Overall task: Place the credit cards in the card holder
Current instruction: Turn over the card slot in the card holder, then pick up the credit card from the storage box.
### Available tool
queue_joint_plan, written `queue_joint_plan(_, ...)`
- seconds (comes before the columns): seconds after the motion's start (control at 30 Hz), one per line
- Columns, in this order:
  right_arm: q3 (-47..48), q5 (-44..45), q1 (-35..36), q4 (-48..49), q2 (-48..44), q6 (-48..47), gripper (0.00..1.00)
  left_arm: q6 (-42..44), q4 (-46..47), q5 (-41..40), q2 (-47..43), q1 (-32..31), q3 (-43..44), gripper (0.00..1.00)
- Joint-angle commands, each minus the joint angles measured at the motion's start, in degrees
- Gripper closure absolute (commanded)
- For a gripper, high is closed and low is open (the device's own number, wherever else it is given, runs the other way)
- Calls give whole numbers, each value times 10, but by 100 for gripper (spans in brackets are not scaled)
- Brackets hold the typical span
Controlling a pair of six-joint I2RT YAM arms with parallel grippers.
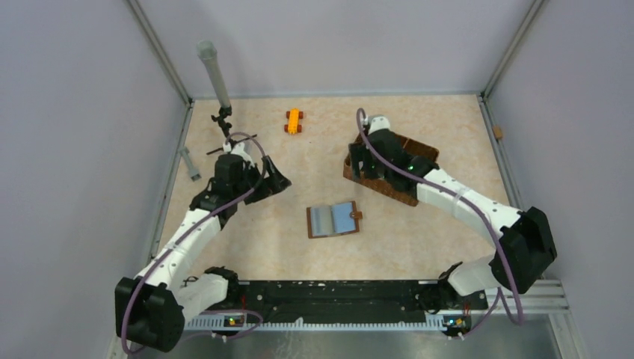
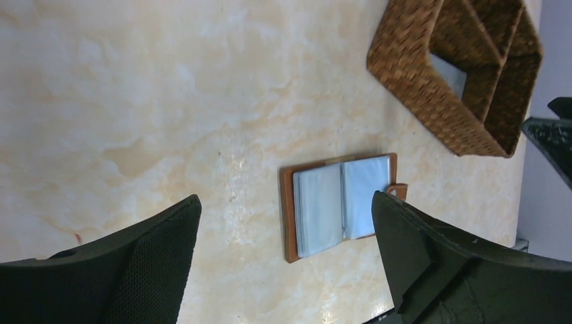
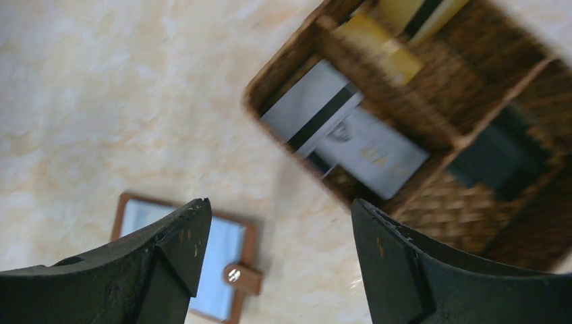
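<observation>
- On the surface (image 1: 247, 247) between the two arms, the card holder (image 1: 334, 220) lies opened flat with its blue pockets up and its snap tab toward the right arm's side. That probably leaves the pockets ready to take a card.
- None of the credit cards (image 3: 337, 128) is in the holder yet. They sit in the woven basket (image 3: 398, 101), which stands apart from the holder, farther back and to the right. Silver-grey ones share one compartment, gold ones lie in the next, and something dark lies in a third.
- The right gripper (image 3: 280, 202) hangs above the basket's near corner with its jaws spread wide and nothing between them. I judge it is on its way to reach in for a card.
- The left gripper (image 2: 283, 202) is likewise spread and empty. It is held above the surface left of the holder and aimed at it, perhaps to steady the holder.
- From the top view, the right arm covers most of the basket (image 1: 381, 187), so no cards can be made out there. The right wrist view looks down into the compartments, though it is blurred.
- Seen from the left wrist, the holder (image 2: 340, 204) is sharp, with both clear sleeves apparently unfilled. One pale card (image 2: 448, 73) shows in the basket (image 2: 418, 88).
</observation>
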Motion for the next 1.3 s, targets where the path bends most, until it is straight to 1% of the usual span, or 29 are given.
queue_joint_plan(0.0,59,31,-77,-9,-4,-139,22,121,-116,-1,-15,44,100,1)
queue_joint_plan(0.07,83,34,-108,9,26,-179,21,151,-137,-20,-15,63,134,1)
queue_joint_plan(0.23,148,50,-166,51,117,-255,21,212,-163,-107,-20,86,171,1)
queue_joint_plan(0.3,179,51,-174,59,158,-285,21,234,-174,-151,-22,87,179,1)
queue_joint_plan(0.37,209,48,-178,64,196,-318,21,240,-174,-175,-24,87,178,1)
queue_joint_plan(0.57,298,29,-180,33,300,-381,22,244,-160,-163,-16,93,166,1)
queue_joint_plan(0.7,336,50,-180,23,350,-405,23,244,-160,-146,-9,98,166,1)
queue_joint_plan(0.8,361,71,-181,16,374,-414,27,242,-159,-139,-6,102,165,1)
queue_joint_plan(1.03,371,104,-180,19,376,-427,38,239,-158,-130,0,106,163,1)
queue_joint_plan(1.07,371,106,-181,21,372,-427,39,238,-157,-115,1,106,164,1)
queue_joint_plan(1.27,372,98,-179,20,358,-430,44,234,-155,-89,11,108,164,1)
